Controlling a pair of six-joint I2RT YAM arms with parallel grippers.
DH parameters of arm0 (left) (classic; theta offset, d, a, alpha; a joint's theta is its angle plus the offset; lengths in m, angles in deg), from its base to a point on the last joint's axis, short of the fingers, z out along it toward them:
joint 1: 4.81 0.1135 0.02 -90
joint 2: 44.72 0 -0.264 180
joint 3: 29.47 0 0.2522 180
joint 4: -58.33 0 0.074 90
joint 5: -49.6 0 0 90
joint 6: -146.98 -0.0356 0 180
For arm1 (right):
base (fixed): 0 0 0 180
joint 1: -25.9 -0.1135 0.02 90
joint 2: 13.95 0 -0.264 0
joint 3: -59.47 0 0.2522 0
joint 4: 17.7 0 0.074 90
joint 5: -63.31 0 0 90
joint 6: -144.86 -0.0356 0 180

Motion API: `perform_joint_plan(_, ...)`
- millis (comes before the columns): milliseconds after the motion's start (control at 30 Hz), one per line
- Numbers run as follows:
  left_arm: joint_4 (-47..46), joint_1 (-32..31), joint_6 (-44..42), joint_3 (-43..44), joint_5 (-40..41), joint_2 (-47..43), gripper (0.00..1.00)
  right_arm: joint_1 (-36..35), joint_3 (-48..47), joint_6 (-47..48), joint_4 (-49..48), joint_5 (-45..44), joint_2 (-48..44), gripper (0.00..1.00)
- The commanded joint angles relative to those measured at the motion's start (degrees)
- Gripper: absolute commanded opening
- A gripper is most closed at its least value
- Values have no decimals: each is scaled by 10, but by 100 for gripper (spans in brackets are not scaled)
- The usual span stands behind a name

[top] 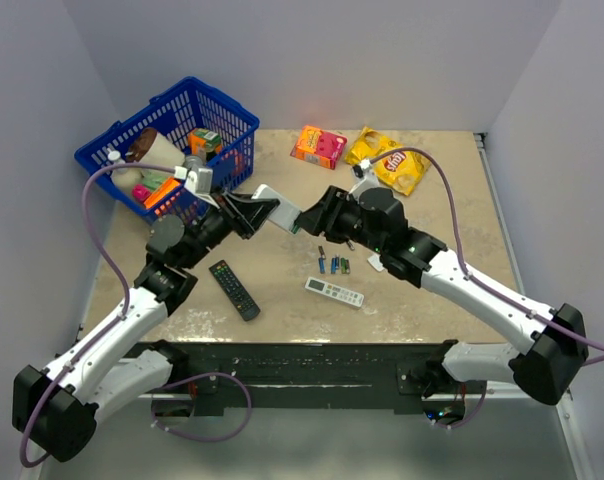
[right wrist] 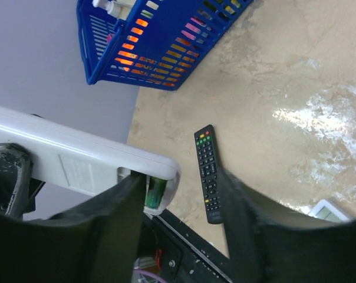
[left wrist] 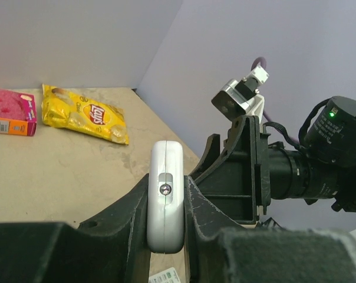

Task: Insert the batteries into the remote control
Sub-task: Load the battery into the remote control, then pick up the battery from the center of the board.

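Observation:
My left gripper is shut on the short white remote control and holds it above the table. In the left wrist view the remote stands edge-on between the jaws. My right gripper is at the remote's free end, jaws wide apart. In the right wrist view one finger rests against the remote's open battery bay, where a green battery sits. Several loose batteries lie on the table below.
A black remote and a slim white remote lie near the front. A blue basket full of items stands at the back left. An orange box and a yellow chips bag lie at the back.

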Motion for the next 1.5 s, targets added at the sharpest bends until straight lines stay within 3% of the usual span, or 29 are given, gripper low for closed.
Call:
perform_joint_plan(0, 25, -6, 26, 14, 59, -4, 0, 2, -28, 36, 2, -8, -11, 70)
perform_joint_plan(100, 55, -6, 43, 4, 81, -3, 0, 3, -50, 91, 39, -28, -30, 79)
perform_joint_plan(333, 82, 1, 56, -16, 97, -4, 0, 21, -61, 191, 105, -75, -86, 85)
perform_joint_plan(567, 68, 1, 56, -27, 71, -8, 0, 36, -63, 240, 171, -84, -90, 84)
perform_joint_plan(867, 108, 2, 38, -49, 46, -21, 0, 61, -65, 268, 261, -88, -11, 81)
perform_joint_plan(1000, 119, 2, 36, -79, 40, -37, 0, 102, -33, 266, 276, -61, 16, 77)
perform_joint_plan(1233, 68, 2, 75, -128, 47, -31, 0, 112, -46, 316, 295, -34, 94, 56)
perform_joint_plan(1267, 58, 2, 83, -132, 53, -29, 0, 113, -45, 320, 292, -33, 110, 47)
perform_joint_plan(1467, 14, 2, 101, -149, 42, -19, 0, 112, -21, 321, 265, -10, 141, 36)
